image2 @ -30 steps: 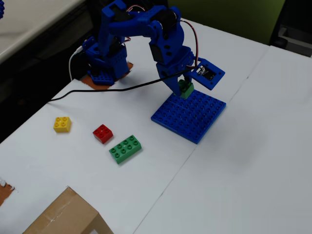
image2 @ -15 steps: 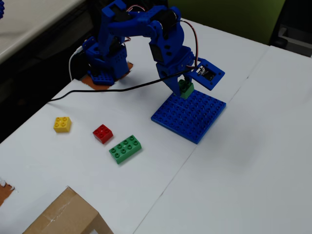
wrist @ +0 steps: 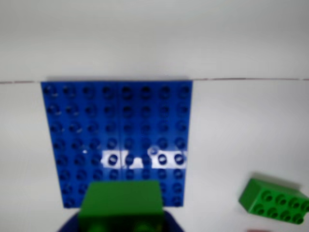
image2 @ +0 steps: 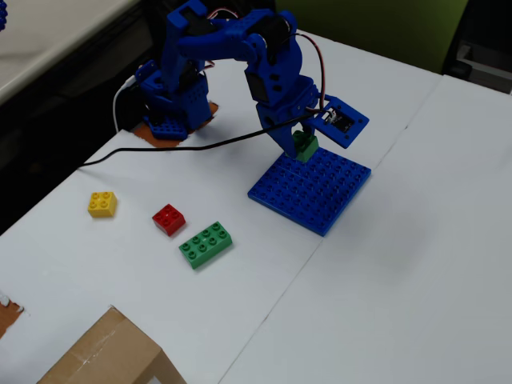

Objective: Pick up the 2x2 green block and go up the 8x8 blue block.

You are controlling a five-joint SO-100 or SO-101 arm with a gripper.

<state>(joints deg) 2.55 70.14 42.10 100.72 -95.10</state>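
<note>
Clamped between the two fingers of the gripper is the 2x2 green block, which hangs at the near edge of the 8x8 blue block, over the corner of the plate closest to the arm's base in the fixed view. If the brick already touches the studs under it or is just above them, I cannot tell. In the wrist view the same green brick fills the bottom centre of the picture, and dark blue gripper parts show at both sides of it near the lower edge. It is square, so it has no long axis; its sides run about parallel with the edges of the blue plate, and its flat face is turned toward the wrist camera.

The blue plate lies flat on the white table, and in the fixed view its corners point up, down, left and right like a diamond. In the wrist view it looks like an upright square, with a row of bright reflections on some studs.

To the left of the plate in the fixed view lie a longer green brick, a red brick and a yellow brick, all apart from each other. A black cable runs across the table, and a cardboard box stands at the bottom edge.
</note>
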